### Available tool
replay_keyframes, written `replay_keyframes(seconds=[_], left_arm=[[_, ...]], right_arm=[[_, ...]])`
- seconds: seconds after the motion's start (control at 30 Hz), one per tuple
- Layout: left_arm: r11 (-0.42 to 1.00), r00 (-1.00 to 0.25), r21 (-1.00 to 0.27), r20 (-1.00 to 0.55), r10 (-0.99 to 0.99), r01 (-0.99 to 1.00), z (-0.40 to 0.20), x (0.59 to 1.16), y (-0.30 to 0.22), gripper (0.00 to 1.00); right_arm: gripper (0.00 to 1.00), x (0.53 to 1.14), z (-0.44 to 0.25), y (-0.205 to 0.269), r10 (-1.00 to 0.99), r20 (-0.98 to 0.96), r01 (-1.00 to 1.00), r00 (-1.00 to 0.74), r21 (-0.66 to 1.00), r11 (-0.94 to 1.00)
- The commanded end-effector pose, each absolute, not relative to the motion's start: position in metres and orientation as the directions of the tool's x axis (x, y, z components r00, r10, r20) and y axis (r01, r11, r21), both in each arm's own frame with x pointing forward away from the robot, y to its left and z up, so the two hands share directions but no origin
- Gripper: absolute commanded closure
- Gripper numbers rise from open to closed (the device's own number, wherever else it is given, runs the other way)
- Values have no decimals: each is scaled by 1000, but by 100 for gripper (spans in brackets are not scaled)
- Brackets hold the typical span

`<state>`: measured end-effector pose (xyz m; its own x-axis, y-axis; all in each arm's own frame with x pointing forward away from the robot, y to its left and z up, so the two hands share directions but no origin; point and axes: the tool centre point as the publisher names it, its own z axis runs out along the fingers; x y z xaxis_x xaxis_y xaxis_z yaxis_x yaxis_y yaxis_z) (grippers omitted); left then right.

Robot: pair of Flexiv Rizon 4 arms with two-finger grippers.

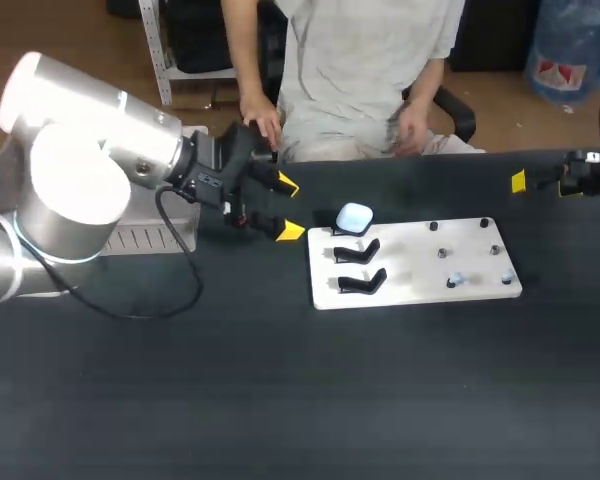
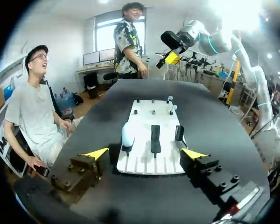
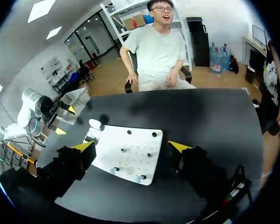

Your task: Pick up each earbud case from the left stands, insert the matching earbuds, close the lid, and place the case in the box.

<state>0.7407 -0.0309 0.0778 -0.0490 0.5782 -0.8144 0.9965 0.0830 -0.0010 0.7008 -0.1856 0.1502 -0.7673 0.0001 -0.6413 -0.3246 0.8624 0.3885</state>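
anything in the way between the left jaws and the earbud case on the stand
nothing visible: the left jaws stand open just short of the white board, with only bare table between them and the earbud case at the board's edge.

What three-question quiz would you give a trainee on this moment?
1. True or false: the earbud case sits on one of the stands on the white board.
2. How many of the three black stands hold nothing? A: none. B: two. C: three.
3. Fill in: the fingers of the left gripper stand ____, off the board's stand end.
Key: 1 true; 2 B; 3 open.
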Motion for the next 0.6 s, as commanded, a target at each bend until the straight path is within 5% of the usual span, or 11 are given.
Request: replay_keyframes(seconds=[0.03,0.2,0.27,0.6], left_arm=[[45,-44,-23,-830,556,999,58,758,-51,5],[36,-39,-23,-839,542,999,47,769,-61,30],[33,-28,-12,-845,535,999,43,774,-65,51],[-25,39,30,-859,511,999,30,785,-80,55]], right_arm=[[0,701,150,-186,-1,-642,-327,-767,390,861],[0,701,150,-186,-1,-642,-327,-767,390,861],[0,701,150,-186,-1,-642,-327,-767,390,861],[0,701,150,-186,-1,-642,-327,-767,390,861]])
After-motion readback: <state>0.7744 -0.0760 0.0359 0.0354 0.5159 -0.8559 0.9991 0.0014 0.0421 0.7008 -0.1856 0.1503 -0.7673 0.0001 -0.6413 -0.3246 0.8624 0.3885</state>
